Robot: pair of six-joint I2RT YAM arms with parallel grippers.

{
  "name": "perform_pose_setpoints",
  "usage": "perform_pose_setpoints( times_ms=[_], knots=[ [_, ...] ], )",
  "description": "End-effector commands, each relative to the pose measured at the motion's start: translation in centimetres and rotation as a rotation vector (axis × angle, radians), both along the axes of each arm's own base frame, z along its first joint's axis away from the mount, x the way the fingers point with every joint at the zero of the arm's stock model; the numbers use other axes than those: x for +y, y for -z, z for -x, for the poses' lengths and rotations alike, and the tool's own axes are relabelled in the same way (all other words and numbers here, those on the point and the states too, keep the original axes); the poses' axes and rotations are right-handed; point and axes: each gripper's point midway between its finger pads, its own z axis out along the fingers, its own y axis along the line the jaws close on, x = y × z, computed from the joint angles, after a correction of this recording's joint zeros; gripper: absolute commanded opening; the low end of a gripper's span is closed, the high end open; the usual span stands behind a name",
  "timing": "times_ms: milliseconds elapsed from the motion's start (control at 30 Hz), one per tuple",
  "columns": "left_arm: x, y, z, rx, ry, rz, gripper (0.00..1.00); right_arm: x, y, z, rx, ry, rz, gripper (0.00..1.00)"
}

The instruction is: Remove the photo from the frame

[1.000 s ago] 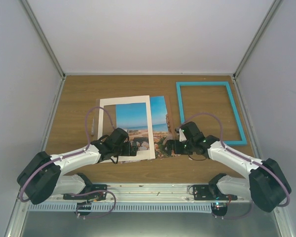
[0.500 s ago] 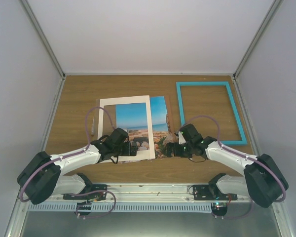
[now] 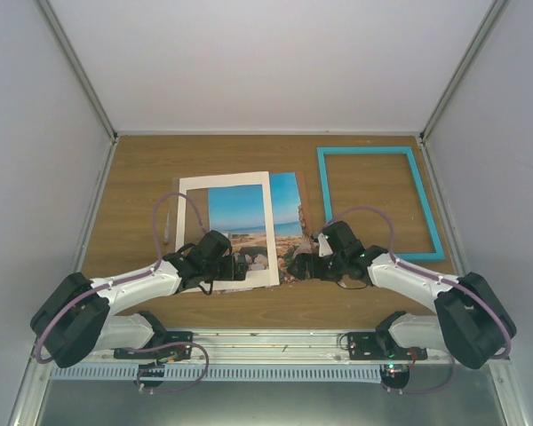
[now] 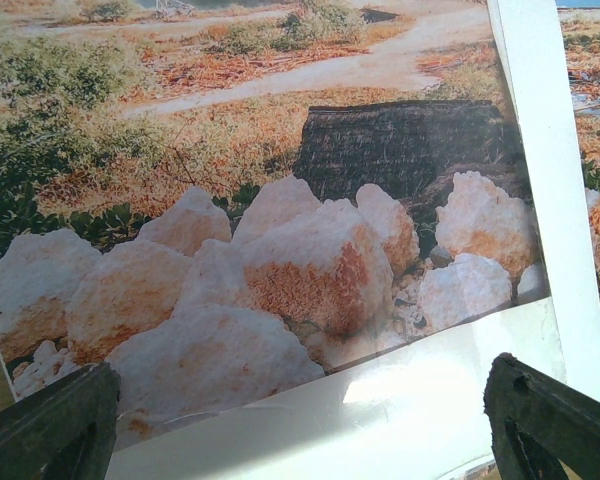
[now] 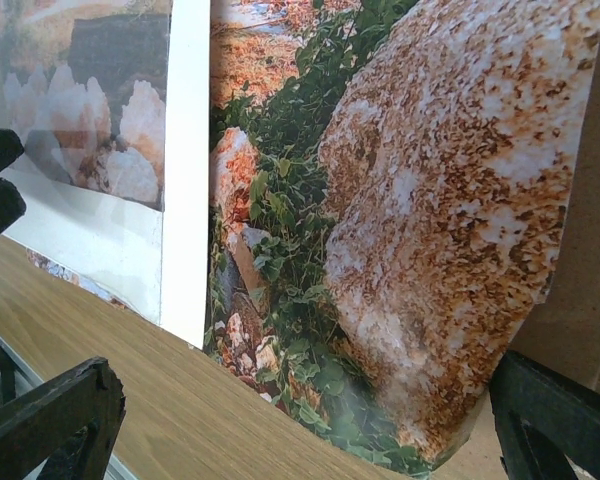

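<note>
Wooden table [image 3: 142, 160], viewed from above: frame [image 3: 369, 151] lies empty at right, with photo [image 3: 287, 200] beside it, partly under a white mat [image 3: 192, 222]. Left gripper [image 4: 300, 420] and right gripper [image 5: 300, 420] gape, holding nothing (extraction apparently complete). The likely next move is to close the right gripper on the photo's near corner.

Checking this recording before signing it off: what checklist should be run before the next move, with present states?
1. Turquoise rectangular frame empty, wooden table showing through: ok.
2. Beach photo print outside the frame: ok.
3. Photo clear of white mat board: not ok, the mat lies over it.
4. Left gripper open: ok.
5. Right gripper open at the photo's near corner: ok.
6. Either gripper touching paper: cannot tell.
</note>
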Motion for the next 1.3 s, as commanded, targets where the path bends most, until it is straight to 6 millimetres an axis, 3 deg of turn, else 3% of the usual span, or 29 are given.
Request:
perform_pose_setpoints(
  times_ms=[0,467,800,1267],
  knots=[
    [0.5,1.3,1.1,0.035,-0.002,-0.018,0.99,0.3,0.5,0.4,0.029,0.007,-0.04,1.0],
    [0.5,1.2,1.1,0.034,0.0,-0.019,0.99,0.6,-1.3,-2.2,-0.058,0.042,-0.136,1.0],
    [0.4,1.1,1.0,0.031,0.004,-0.018,0.99,0.9,-0.2,-3.7,-0.026,0.042,-0.17,0.99],
    [0.5,1.1,1.1,0.028,0.009,-0.02,0.99,1.7,0.3,-8.5,-0.027,0.043,-0.263,0.88]
  ],
)
